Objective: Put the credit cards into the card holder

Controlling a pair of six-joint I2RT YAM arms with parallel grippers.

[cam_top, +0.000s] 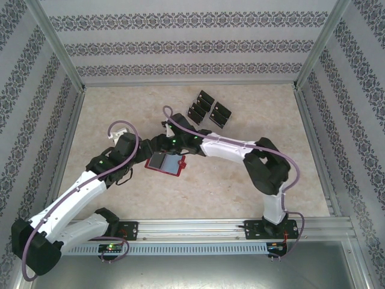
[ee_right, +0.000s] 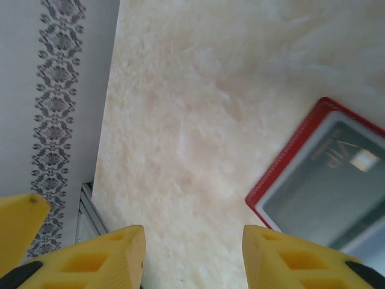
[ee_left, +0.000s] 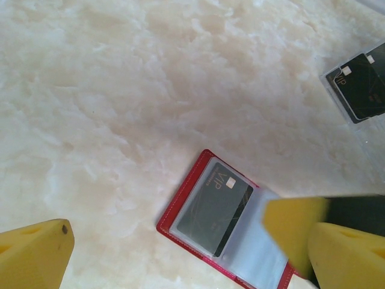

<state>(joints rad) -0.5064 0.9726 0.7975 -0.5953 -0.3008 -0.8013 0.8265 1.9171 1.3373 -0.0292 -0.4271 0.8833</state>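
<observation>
Closest to the lens in the left wrist view, the left gripper (ee_left: 189, 238) is released, its yellow jaws spread wide toward the two lower corners and grasping nothing. Below that gap lies the card holder (ee_left: 183, 205), opened flat on the pale marbled table (ee_left: 120, 90) with its red border outward and its clear pockets facing up. Its left pocket holds one black card (ee_left: 212, 208) marked VIP. A blurred yellow fingertip (ee_left: 295, 220) crosses the pocket to the right. Farther right, at the upper edge, more credit cards (ee_left: 360, 87) lie well apart from the holder.

From above, both arms meet over the open holder (cam_top: 163, 162) near the middle of the table, and the loose cards (cam_top: 209, 108) sit in a cluster beyond it to the right.

In the right wrist view, the right gripper (ee_right: 194, 238) is also unclenched, with bare table between its jaws. The holder's red corner and its loaded card lie just to the right.
</observation>
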